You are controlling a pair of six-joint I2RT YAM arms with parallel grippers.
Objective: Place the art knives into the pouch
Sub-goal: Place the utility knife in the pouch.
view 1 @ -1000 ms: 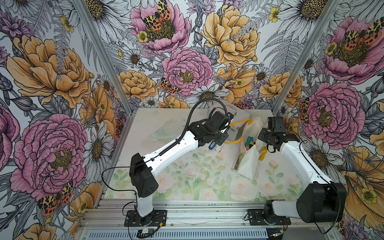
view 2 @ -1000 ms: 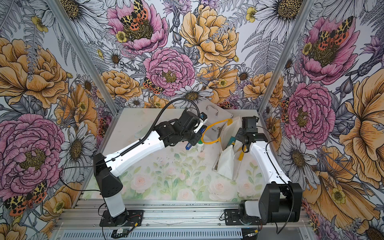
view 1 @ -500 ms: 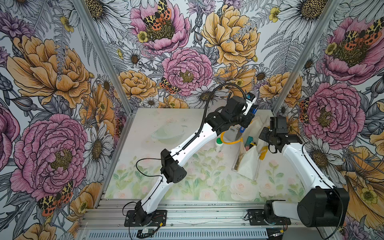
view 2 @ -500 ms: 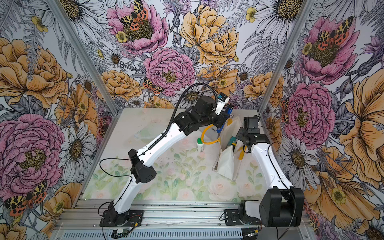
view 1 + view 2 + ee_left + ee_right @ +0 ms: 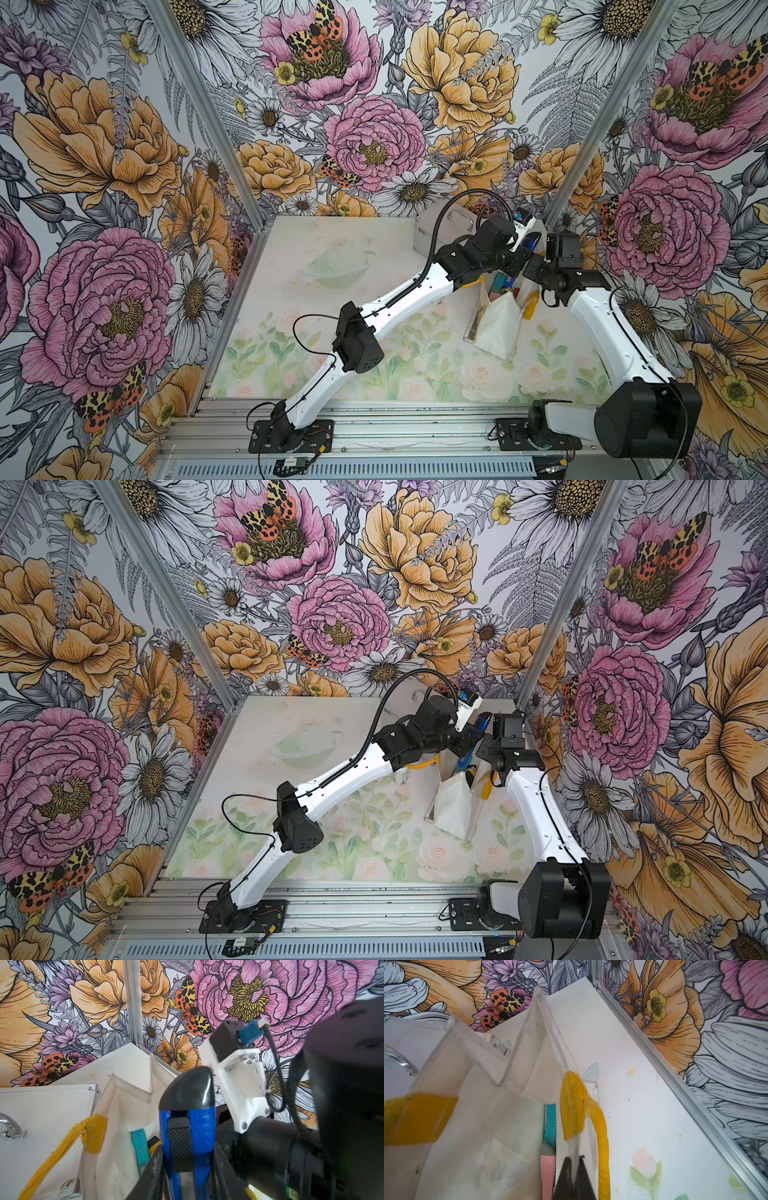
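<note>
The art knife (image 5: 187,1109) is blue with a black end cap and a black slider. My left gripper (image 5: 188,1159) is shut on its body, one finger on each side. In both top views this gripper (image 5: 517,259) holds the art knife (image 5: 532,240) above the open mouth of the pouch (image 5: 500,328). The pouch is white fabric with yellow handles (image 5: 600,1126) and stands near the back right corner. My right gripper (image 5: 574,1159) is shut on the pouch's near wall (image 5: 477,1126), beside a handle. Teal (image 5: 551,1120) and pink (image 5: 548,1172) knife handles stick up inside.
A silver metal case (image 5: 440,232) with a handle stands just behind and left of the pouch, close to my left arm. A clear glass bowl (image 5: 336,266) sits at the table's back left. The right wall and its corner post (image 5: 654,1047) run close beside the pouch.
My left arm has swung right and toward the back, carrying the art knife from the table's middle to above the pouch mouth. The right gripper has stayed on the pouch.
</note>
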